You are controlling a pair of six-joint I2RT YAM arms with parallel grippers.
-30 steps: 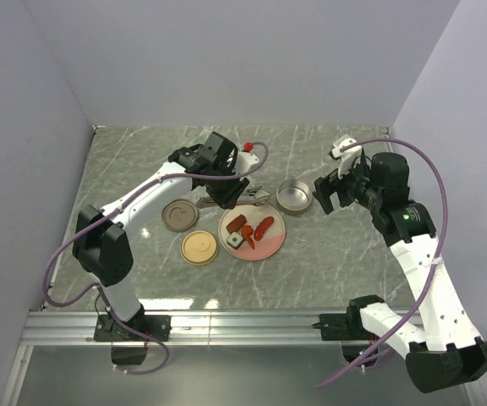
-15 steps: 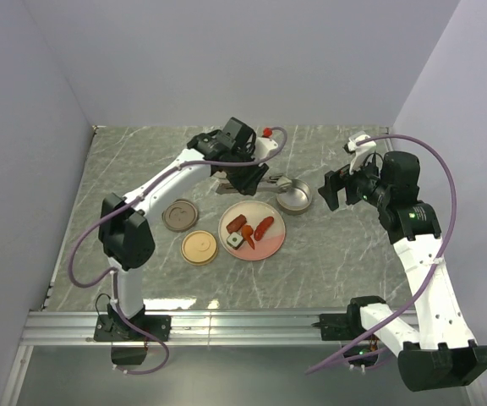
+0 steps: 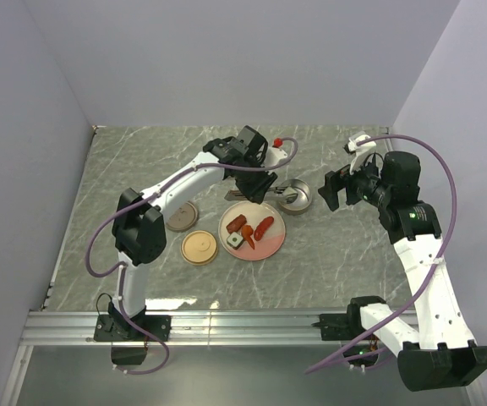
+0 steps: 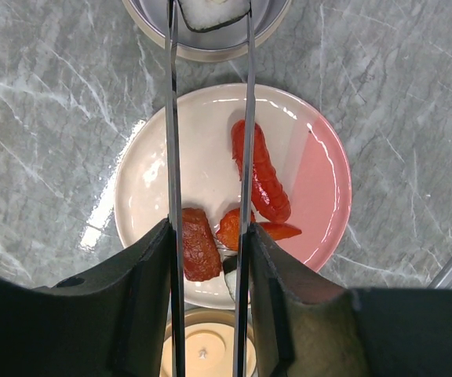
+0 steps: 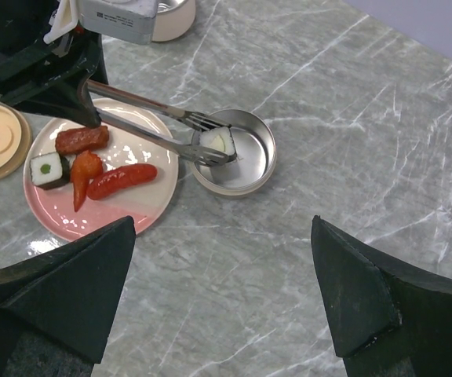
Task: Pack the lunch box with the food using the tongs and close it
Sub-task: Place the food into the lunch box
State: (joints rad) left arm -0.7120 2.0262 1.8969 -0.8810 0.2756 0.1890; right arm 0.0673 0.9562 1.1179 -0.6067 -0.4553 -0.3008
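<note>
While my left jaws stand partway closed around the middle of the tongs (image 4: 172,157), squeezing both arms, the far tips pinch a sushi piece (image 4: 210,12) above the box (image 5: 253,157), toward the side of it nearest the plate (image 4: 320,181). My right jaws stand wide and hold nothing, hanging above the bench well to the right of the box. The piece is off the plate and not yet set down, so I judge this the drop of the first item. The grip sits only at the tips, on a rounded toy with smooth sides. If my squeeze eases unevenly or the arms twist in my jaws, the piece could tip out sideways, strike the rim and roll onto the bench. Coming down too low carries its own risk: a tong tip catching the wall could shove or tilt the light tin, which nothing steadies. On the plate wait a long sausage (image 4: 261,177), a short sausage (image 4: 198,255), a carrot (image 4: 238,228) and a second sushi piece (image 5: 49,170), packed close together, so later picks could nudge neighbours off the edge. A cream lid (image 3: 200,248) lies just left of the plate.
</note>
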